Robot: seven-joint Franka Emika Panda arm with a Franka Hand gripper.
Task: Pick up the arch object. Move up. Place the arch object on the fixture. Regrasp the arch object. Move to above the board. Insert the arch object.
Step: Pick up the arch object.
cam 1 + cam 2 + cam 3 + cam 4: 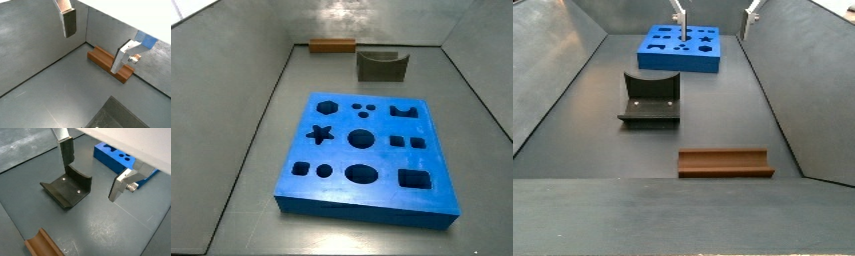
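The jaws stand spread with nothing between them, the gripper [90,168] hanging high above the floor. The arch object [110,63] lies flat near the end wall, well apart from the fingers [69,22], its long axis running along that wall beside the fixture [67,188], so the arm must reach over and down.

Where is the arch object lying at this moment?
The arch object lies on the floor beside the fixture, apart from it, away from the board; the open gripper hangs above, holding nothing.
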